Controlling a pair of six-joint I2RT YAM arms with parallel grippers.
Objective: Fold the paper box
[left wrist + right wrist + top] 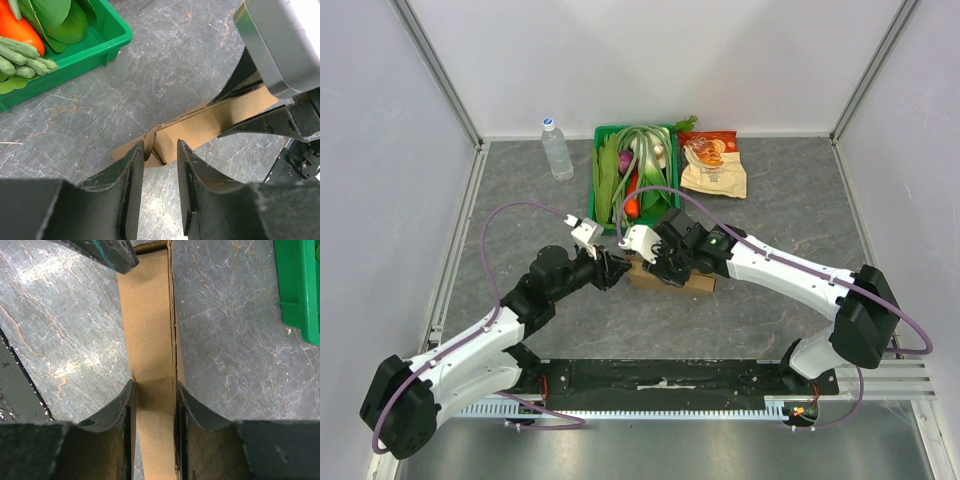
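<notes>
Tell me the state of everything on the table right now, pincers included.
box: held above the table, end flap bent up.
left pincer: open, straddling one box end.
right pincer: shut on the box.
bottle: upright, capped.
tray: full of vegetables.
snack bags: lying flat.

The tray [95,50] is bright green and holds green leaves [642,160], green beans [22,60], an orange-red vegetable [17,30] and a purple bulb [624,161]; left of it the bottle [557,152] is clear with a pale cap, and right of it the bags [715,165] are orange-red and cream. On the near side of the tray the paper box [672,279] is plain brown cardboard, above a table [790,210] of dark grey stone pattern with pale veins and rusty streaks. The left arm [470,355] and right arm [790,272] are white with black joints, a purple cable [510,212] loops near the tray, and the left gripper [160,150] and right gripper [154,390] are black.
</notes>
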